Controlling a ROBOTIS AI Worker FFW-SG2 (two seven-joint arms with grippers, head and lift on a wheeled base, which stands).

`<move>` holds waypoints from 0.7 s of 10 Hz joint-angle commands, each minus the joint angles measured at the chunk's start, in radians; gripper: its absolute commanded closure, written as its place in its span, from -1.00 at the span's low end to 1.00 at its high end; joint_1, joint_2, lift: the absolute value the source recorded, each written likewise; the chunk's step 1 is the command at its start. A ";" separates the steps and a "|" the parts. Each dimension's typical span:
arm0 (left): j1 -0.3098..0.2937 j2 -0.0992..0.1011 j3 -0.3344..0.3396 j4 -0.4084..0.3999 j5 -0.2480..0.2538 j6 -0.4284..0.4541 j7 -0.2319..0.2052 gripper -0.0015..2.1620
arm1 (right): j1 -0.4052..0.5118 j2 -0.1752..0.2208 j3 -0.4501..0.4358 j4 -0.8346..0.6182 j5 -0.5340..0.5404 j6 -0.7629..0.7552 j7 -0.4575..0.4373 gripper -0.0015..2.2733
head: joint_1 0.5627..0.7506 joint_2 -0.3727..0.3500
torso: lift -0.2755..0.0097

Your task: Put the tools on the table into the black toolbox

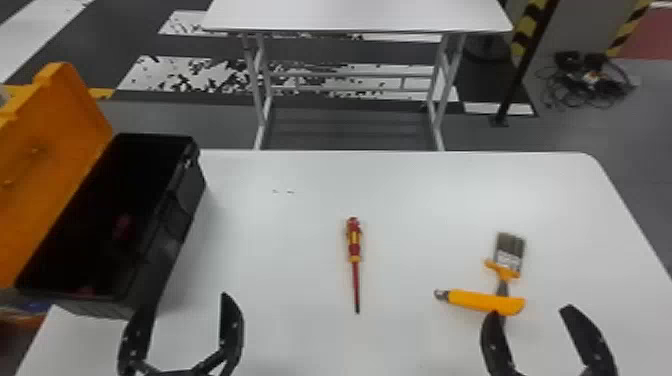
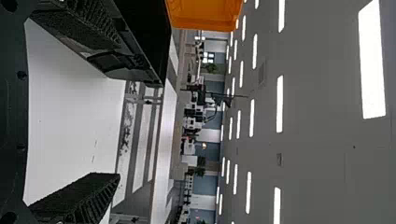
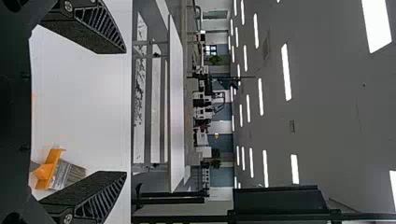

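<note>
Black toolbox (image 1: 175,235) stood open | screwdriver (image 1: 354,245) lay right of toolbox, apart | yellow-handled tool (image 1: 465,300) lay across paintbrush (image 1: 509,255), farther right of toolbox | left gripper (image 1: 187,302) was at toolbox's near end, spread wide, empty | right gripper (image 1: 529,311) was well right of toolbox, likewise wide, empty

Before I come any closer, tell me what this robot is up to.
It is packing tools, but nothing is gripped right now. The left gripper is open near the black toolbox, whose orange lid is up; something red shows inside. The right gripper is open by the paintbrush and the yellow-handled tool across its handle. A screwdriver also lies on the table.
</note>
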 commanded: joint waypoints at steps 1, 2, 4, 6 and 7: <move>0.001 0.000 0.000 0.002 0.001 0.000 -0.003 -1.00 | 0.000 0.000 0.001 0.000 0.000 0.003 0.000 -0.93 | 0.41 0.10 | 0.41; 0.001 0.002 0.000 0.004 0.004 0.000 -0.006 -1.00 | -0.003 0.000 -0.004 0.000 0.006 0.012 0.000 -0.93 | 0.41 0.10 | 0.41; 0.001 0.002 -0.002 0.010 0.008 0.000 -0.013 -1.00 | -0.015 -0.002 -0.024 -0.014 0.024 0.058 0.000 -0.93 | 0.41 0.09 | 0.41; 0.001 0.002 -0.002 0.013 0.012 0.000 -0.019 -1.00 | -0.048 -0.002 -0.063 -0.014 0.024 0.172 0.000 -0.93 | 0.41 0.05 | 0.41; 0.001 0.002 -0.002 0.015 0.013 0.000 -0.023 -1.00 | -0.064 -0.002 -0.086 -0.015 0.024 0.221 0.000 -0.93 | 0.41 0.00 | 0.41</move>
